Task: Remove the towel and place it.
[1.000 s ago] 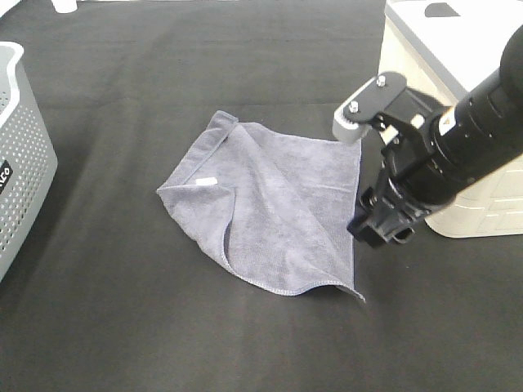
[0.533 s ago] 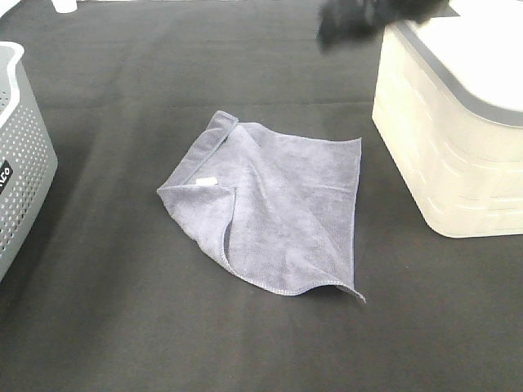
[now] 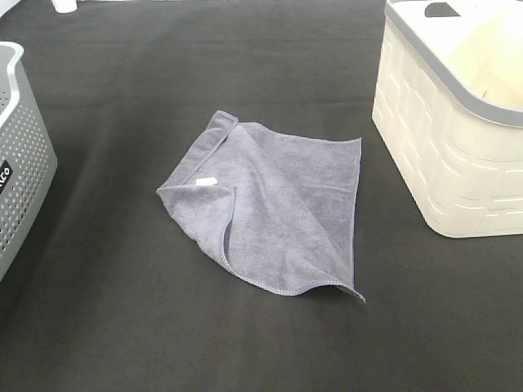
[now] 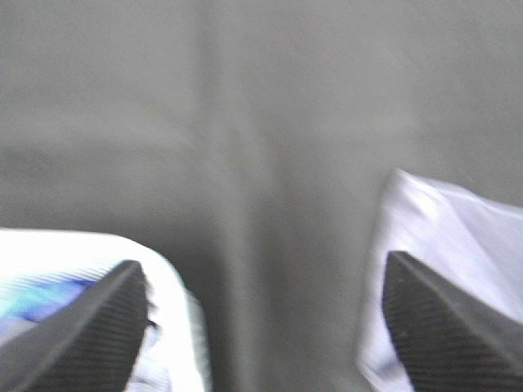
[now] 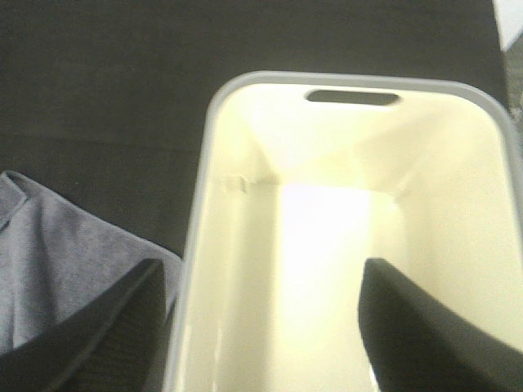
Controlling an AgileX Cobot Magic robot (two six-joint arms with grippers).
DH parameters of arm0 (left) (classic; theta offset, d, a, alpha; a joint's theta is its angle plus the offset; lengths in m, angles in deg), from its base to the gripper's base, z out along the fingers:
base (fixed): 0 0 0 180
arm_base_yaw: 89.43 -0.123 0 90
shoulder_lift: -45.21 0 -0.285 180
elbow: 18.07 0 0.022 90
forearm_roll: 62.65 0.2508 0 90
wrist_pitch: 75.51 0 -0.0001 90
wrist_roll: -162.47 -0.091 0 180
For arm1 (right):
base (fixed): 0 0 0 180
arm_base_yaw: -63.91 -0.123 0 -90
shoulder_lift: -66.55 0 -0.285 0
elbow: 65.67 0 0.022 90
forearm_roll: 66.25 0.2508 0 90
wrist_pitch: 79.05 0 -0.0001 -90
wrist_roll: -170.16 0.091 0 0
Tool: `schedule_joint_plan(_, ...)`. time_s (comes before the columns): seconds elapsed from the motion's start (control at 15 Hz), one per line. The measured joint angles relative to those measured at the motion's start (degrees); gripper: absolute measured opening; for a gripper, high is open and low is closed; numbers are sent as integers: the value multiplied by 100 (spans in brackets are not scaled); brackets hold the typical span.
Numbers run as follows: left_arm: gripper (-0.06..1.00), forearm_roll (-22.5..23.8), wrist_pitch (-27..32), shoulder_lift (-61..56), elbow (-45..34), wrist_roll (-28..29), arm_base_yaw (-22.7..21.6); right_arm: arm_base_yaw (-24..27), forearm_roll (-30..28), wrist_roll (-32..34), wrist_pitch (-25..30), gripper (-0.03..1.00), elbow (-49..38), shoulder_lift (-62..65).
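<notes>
The grey-purple towel (image 3: 274, 208) lies spread on the black table, with its left side folded over and a small white tag (image 3: 207, 180) showing. No arm shows in the exterior high view. My right gripper (image 5: 260, 269) is open and empty, hovering over the empty cream basket (image 5: 343, 245). A corner of the towel (image 5: 49, 261) shows beside that basket. My left gripper (image 4: 261, 265) is open and empty over a dark surface, in a blurred view.
The cream basket (image 3: 441, 139) with a grey rim stands right of the towel. A grey perforated basket (image 3: 20, 163) stands at the left edge. Blurred white shapes (image 4: 466, 229) show in the left wrist view.
My right arm, low beside the towel's right edge a second ago, has lifted away towards the back and left the exterior high view. The towel has not moved.
</notes>
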Motion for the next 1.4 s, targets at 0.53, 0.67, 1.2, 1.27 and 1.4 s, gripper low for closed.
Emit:
schedule_joint_plan(0.53,70,378,23,-1089,-751,264,0,166,-556,6,550,67,-894,1140)
schedule_joint_plan(0.67,70,441,23,-1536,-1581,309,0,166,-556,-29,556,67,-1742,1782)
schedule_joint_plan(1.2,70,533,-705,-4200,-6285,859,0,166,-292,-52,115,67,-5638,4303)
schedule_joint_plan(1.27,70,527,-825,-4578,-6744,865,0,166,-235,-52,23,67,-6228,4796)
schedule_joint_plan(1.4,70,493,-1026,-5409,-7609,871,0,166,-183,-52,-11,67,-6961,5455)
